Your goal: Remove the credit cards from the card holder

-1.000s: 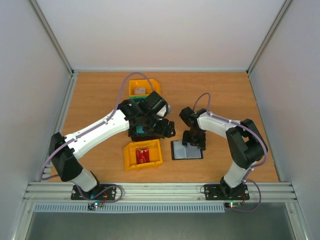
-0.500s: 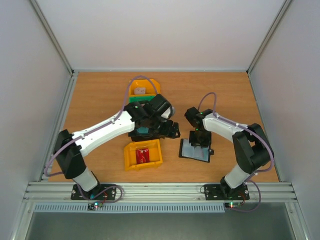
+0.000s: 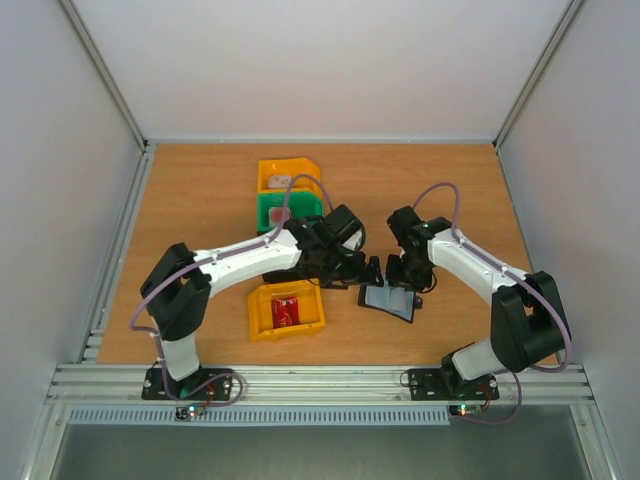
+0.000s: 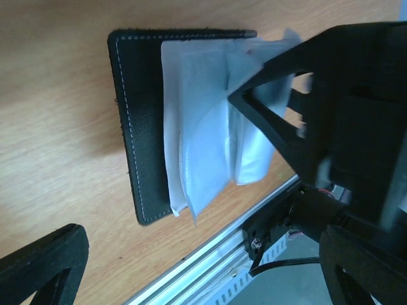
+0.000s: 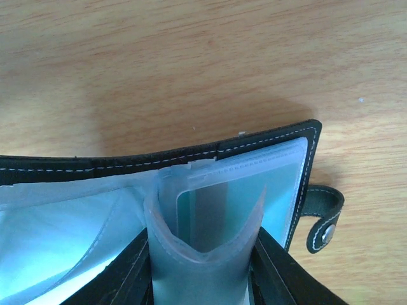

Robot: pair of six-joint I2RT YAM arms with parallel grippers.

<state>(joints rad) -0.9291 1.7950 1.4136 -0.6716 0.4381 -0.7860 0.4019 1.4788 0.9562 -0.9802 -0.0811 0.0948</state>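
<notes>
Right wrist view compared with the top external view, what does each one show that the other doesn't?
Right wrist only: a clear pocket pinched and bulging in the right end effector, plus the snap tab. Top only: the near yellow bin holding a red object, a green bin, the left end effector. Both: the black card holder, open just above the wooden table.
</notes>
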